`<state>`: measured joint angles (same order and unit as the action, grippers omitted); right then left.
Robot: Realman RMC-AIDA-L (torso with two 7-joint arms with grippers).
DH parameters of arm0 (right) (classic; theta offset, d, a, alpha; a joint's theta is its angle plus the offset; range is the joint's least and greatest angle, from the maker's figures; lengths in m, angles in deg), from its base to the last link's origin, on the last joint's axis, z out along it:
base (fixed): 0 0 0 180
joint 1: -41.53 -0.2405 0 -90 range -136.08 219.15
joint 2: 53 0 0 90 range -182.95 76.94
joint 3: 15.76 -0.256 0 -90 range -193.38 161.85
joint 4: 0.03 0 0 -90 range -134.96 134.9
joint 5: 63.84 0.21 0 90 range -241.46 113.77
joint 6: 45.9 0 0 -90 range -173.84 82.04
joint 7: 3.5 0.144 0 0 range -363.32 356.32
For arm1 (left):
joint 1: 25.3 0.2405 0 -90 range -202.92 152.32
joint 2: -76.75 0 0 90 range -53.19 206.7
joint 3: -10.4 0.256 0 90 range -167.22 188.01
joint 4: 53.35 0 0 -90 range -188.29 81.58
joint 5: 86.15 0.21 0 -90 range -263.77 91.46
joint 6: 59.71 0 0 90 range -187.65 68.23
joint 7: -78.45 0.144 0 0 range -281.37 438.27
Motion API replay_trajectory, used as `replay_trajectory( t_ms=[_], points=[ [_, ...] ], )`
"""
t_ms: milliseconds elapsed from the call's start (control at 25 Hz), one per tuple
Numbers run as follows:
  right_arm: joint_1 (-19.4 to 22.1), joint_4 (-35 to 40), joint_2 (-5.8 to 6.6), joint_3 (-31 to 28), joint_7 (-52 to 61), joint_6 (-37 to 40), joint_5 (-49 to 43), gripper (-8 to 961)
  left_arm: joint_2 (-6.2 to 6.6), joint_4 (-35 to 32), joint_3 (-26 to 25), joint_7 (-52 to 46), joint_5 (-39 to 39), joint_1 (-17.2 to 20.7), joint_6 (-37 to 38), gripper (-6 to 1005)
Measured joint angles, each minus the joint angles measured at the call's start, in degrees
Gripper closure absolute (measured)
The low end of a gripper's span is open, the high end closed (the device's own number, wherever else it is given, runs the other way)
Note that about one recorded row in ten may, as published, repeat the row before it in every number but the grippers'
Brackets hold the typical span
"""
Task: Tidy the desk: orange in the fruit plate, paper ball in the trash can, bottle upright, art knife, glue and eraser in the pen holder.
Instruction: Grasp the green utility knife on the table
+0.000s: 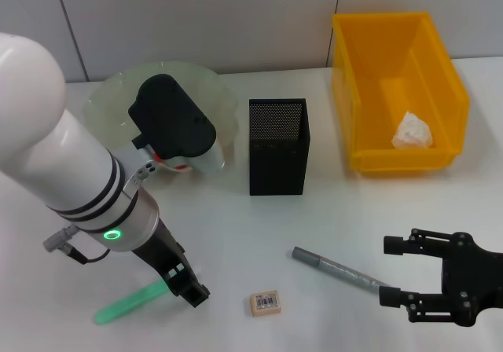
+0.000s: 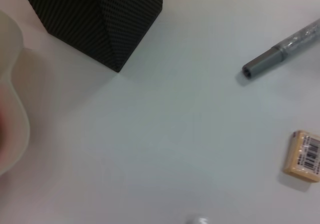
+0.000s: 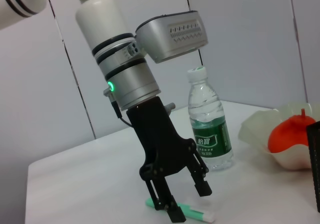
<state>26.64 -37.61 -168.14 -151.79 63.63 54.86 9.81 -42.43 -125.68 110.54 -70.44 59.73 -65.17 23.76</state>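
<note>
Glue, the green stick (image 1: 126,304), lies flat near the front left corner of the desk (image 1: 236,242), and the left gripper (image 1: 182,284) stands over its inner end with the jaws spread open to either side of the tube, holding nothing; the right wrist view shows the fingertips down at the desk beside the stick (image 3: 187,214), though I cannot tell whether they touch it. It looks like a light, stiff, smooth plastic tube that will roll if nudged from one side, so I judge the safest hold is across its width near the middle, with both pads closing evenly. The eraser (image 1: 266,302) lies near the front edge, just beside that gripper towards the middle: small, light, slightly grippy, best pinched across its short sides. The art knife (image 1: 338,270), a slim grey bar, lies slanting further right, its far end close to the right gripper (image 1: 399,271), which hovers open and empty at the front right corner. The pen holder (image 1: 279,146) stands upright at mid-desk, its open top narrow, so long items should go in end first. The paper ball (image 1: 413,131) already sits in the trash can (image 1: 357,69) at the back right corner. The orange (image 3: 291,132) rests in the fruit plate (image 1: 106,100) at the back left, and the bottle (image 3: 208,121) stands upright near it.
</note>
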Motion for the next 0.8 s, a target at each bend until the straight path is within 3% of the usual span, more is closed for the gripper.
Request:
replay_trajectory(
  t_ms=[520,600,800],
  points=[
    [-0.3,-0.1,-0.13,0.4,-0.4,0.0,-2.1,178,0.0,4.0,0.5,0.3,0.5,-2.8,0.1,263],
    [-0.3,-0.1,-0.15,0.4,-0.4,-0.1,-2.1,179,0.0,4.4,0.7,0.3,0.5,-3.0,0.2,401],
    [-0.3,0.0,-0.18,0.4,-0.4,-0.1,-2.1,179,0.0,4.7,1.0,0.3,0.9,-3.1,-0.3,413]
  ],
)
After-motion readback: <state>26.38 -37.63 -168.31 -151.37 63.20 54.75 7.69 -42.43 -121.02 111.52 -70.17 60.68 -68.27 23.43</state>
